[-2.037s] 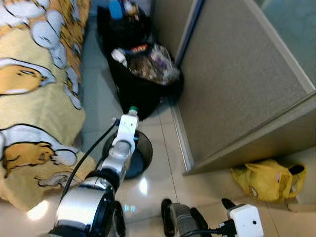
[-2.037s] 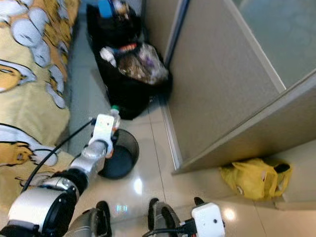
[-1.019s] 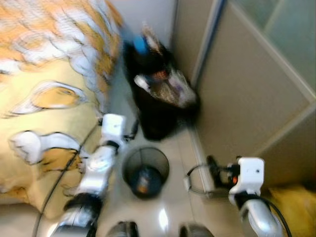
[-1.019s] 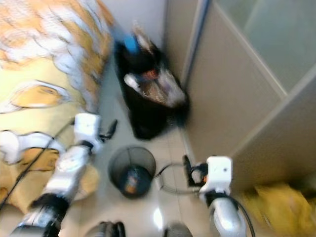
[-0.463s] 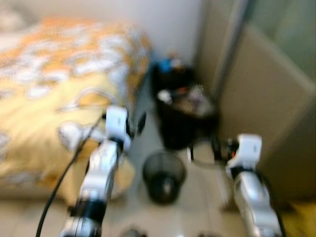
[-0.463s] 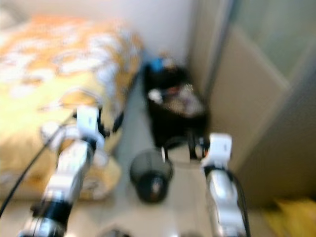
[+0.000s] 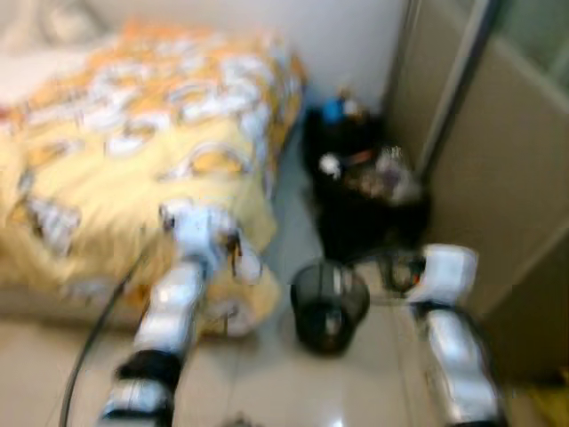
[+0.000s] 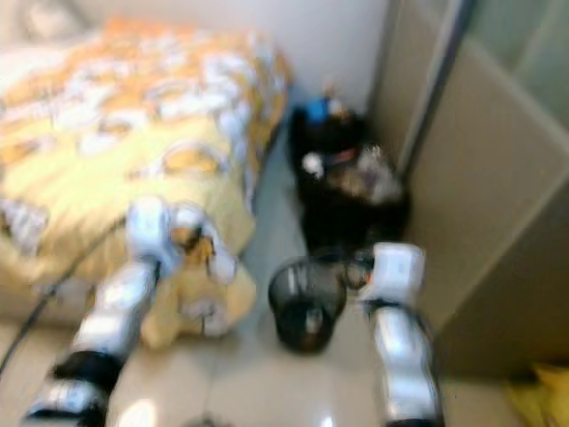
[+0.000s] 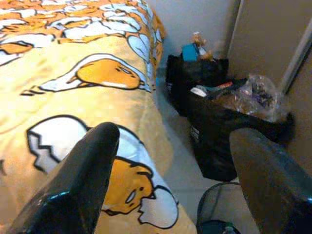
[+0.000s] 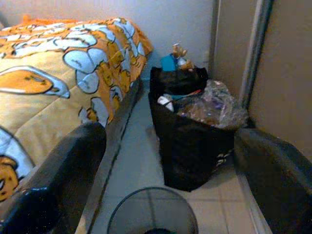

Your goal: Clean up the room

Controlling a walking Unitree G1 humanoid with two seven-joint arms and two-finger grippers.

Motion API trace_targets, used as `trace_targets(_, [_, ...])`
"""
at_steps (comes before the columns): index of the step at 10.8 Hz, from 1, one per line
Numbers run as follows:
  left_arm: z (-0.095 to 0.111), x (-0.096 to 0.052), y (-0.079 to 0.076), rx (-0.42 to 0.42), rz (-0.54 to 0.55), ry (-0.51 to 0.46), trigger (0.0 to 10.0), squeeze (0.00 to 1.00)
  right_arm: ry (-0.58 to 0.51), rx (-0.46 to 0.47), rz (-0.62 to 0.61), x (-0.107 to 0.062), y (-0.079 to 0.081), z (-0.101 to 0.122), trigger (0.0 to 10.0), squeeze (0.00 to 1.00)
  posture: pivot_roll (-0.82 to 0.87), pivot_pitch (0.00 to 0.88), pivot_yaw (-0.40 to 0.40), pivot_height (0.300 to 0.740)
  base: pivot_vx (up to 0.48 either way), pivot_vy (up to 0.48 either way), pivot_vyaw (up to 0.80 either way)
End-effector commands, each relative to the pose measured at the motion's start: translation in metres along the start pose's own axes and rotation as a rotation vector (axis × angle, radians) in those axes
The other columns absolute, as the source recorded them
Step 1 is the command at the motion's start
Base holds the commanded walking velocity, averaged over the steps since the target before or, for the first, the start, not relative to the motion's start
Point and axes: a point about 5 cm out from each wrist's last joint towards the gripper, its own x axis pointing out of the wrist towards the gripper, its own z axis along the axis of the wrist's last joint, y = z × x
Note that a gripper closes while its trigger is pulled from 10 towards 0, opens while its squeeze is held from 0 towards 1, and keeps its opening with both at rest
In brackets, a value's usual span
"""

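Both grippers, left gripper (image 9: pixel 170 185) and right gripper (image 10: pixel 168 185), are hanging spread and empty near the wire bin (image 7: pixel 330 305); seeking more rubbish seems next.

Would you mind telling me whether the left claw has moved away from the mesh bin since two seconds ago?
Yes. The left claw, held over the mesh bin before, now sits out to the bin's left, open and empty beside the yellow bedspread.
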Motion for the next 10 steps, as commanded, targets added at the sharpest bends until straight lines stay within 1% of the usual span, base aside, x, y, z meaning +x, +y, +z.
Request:
trace_targets(1, [0.008, 0.005, -0.01, -0.007, -0.03, -0.025, 10.0, 0.0, -0.005, -0.007, -0.027, -0.001, -0.011, 0.0, 10.0, 0.0, -0.02, 0.0, 0.036, 0.74, 0.0, 0.472, 0.0])
trace_targets(2, [0.01, 0.009, -0.007, -0.005, -0.031, -0.033, 10.0, 0.0, -0.002, -0.015, -0.021, 0.0, -0.011, -0.001, 10.0, 0.0, -0.02, 0.0, 0.033, 0.74, 0.0, 0.48, 0.0])
trace_targets(3, [0.012, 0.011, -0.004, 0.026, -0.048, -0.038, 10.0, 0.0, -0.004, -0.019, -0.014, 0.0, -0.011, -0.001, 10.0, 0.0, -0.02, 0.0, 0.032, 0.74, 0.0, 0.48, 0.0])
trace_targets(4, [0.012, 0.011, -0.002, 0.032, -0.051, -0.035, 10.0, 0.0, -0.004, -0.021, -0.012, 0.0, -0.011, -0.002, 10.0, 0.0, -0.02, 0.0, 0.032, 0.74, 0.0, 0.48, 0.0])
trace_targets(5, [0.012, 0.012, -0.001, 0.027, -0.05, -0.03, 10.0, 0.0, 0.015, -0.036, -0.01, -0.001, -0.011, -0.005, 10.0, 0.0, -0.02, 0.0, 0.033, 0.74, 0.0, 0.48, -0.8])
trace_targets(6, [0.01, 0.013, -0.007, 0.019, -0.057, -0.028, 10.0, 0.0, 0.027, -0.037, -0.002, -0.001, -0.009, -0.008, 10.0, 0.0, -0.02, 0.0, 0.034, 0.74, 0.0, 0.48, -0.8])
trace_targets(8, [0.007, 0.013, -0.01, 0.014, -0.047, -0.024, 10.0, 0.0, 0.024, -0.046, 0.012, -0.001, -0.008, -0.009, 10.0, 0.0, -0.02, 0.0, 0.032, 0.74, 0.0, 0.48, 0.0])
trace_targets(10, [0.005, 0.013, -0.008, 0.011, -0.01, -0.024, 10.0, 0.0, 0.04, -0.044, 0.018, -0.004, -0.008, -0.013, 10.0, 0.0, -0.02, 0.0, 0.03, 0.74, 0.0, 0.48, 0.0])
